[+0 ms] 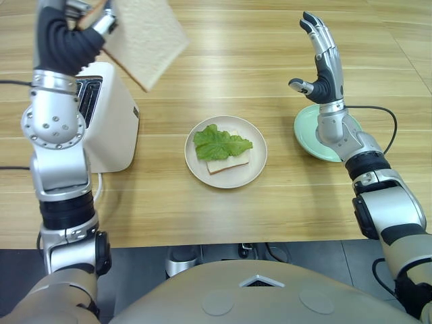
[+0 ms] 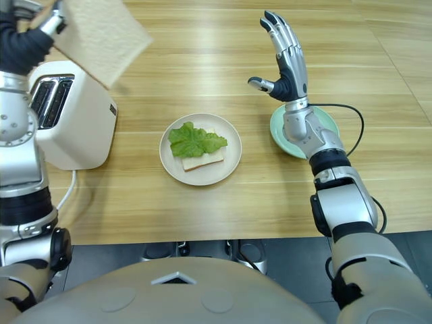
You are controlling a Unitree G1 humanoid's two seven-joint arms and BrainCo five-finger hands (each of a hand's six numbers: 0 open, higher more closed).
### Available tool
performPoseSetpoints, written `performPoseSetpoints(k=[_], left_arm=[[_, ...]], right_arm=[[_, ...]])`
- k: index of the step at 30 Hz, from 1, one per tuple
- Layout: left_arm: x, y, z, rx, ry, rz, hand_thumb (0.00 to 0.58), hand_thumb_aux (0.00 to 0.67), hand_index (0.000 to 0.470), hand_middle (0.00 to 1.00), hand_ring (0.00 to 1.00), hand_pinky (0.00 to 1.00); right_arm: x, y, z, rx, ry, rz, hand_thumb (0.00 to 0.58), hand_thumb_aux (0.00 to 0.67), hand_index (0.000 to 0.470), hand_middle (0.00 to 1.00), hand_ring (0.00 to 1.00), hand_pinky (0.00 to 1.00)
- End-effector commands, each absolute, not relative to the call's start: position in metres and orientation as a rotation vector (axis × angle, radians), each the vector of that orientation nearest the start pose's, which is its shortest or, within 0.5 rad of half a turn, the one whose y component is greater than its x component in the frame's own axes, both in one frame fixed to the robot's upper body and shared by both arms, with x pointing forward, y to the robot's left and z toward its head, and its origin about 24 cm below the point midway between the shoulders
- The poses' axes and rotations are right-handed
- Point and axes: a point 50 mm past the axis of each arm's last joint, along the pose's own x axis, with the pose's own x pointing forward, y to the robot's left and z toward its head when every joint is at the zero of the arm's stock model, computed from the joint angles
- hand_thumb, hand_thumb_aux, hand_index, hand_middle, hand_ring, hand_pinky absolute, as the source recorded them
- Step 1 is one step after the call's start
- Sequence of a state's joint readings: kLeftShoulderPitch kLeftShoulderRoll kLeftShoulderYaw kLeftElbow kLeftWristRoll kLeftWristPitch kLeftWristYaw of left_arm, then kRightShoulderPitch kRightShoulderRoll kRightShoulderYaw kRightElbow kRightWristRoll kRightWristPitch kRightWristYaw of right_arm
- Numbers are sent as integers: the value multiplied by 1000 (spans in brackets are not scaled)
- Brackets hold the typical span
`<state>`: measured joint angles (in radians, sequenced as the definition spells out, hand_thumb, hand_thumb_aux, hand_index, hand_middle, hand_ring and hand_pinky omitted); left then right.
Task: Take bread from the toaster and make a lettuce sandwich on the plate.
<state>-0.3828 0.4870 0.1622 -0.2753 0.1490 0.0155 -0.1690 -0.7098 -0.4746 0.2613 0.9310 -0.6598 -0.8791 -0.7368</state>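
My left hand [image 1: 100, 21] grips a bread slice [image 1: 145, 37] above the toaster [image 1: 111, 125] at the table's left edge. My right hand [image 1: 324, 57] is spread, holding nothing. Done: base slice [image 1: 229, 163] and lettuce [image 1: 219, 142] on the plate [image 1: 255, 165], mid-table. Remaining: set the held slice on top
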Motion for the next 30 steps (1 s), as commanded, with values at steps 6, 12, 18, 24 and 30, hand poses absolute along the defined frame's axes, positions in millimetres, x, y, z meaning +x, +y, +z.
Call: performPoseSetpoints(k=[6, 12, 18, 24, 30], left_arm=[[337, 185, 166, 412, -271, -470, 580, 670, 460, 1000, 1000, 1000], [352, 165, 126, 353, -115, -733, 580, 670, 460, 1000, 1000, 1000], [356, 144, 99, 341, -45, -822, 580, 670, 460, 1000, 1000, 1000], [359, 134, 80, 325, 7, -805, 580, 670, 460, 1000, 1000, 1000], [359, 135, 67, 341, 27, -745, 580, 670, 460, 1000, 1000, 1000]], right_arm=[[342, -187, 128, -838, -859, -62, 0, 0, 0, 0, 0, 0], [341, -186, 125, -833, -856, -52, 0, 0, 0, 0, 0, 0], [338, -185, 123, -820, -850, -27, 0, 0, 0, 0, 0, 0], [332, -178, 115, -821, -856, 71, 0, 0, 0, 0, 0, 0], [325, -174, 108, -820, -859, 142, 0, 0, 0, 0, 0, 0]])
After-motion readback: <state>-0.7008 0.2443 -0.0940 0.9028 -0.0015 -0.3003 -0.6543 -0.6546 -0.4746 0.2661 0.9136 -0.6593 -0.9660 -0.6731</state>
